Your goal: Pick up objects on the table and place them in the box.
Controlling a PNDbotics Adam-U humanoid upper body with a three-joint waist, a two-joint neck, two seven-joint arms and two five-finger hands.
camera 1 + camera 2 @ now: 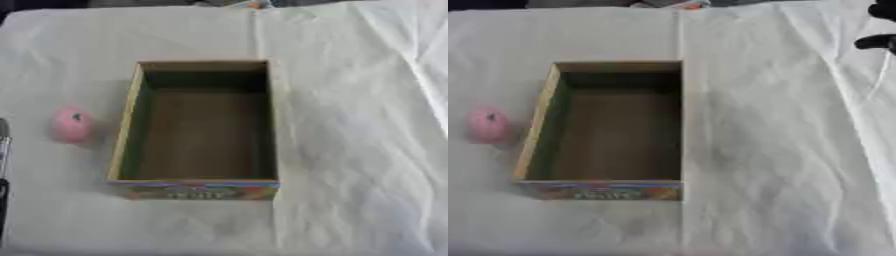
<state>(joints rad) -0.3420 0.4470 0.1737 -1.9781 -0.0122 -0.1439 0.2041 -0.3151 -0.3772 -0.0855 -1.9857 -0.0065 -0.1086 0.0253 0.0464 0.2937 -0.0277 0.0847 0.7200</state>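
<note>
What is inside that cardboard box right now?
Nothing that shows: the box is open on top, and its brown floor looks bare. The near wall hides a strip of floor just behind it. The pink object sits outside, on the cloth to its left.

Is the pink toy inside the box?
No, the pink toy sits on the white cloth to the left of the box, which looks empty.

A: Open rectangular cardboard box (199, 186) with a colourful printed front is seen mid-table on the white cloth-covered table (350, 150), nothing inside.
B: Small round pink object (71, 124) is seen left of it, apart. A dark arm part (3, 165) is cut off at the left edge.
</note>
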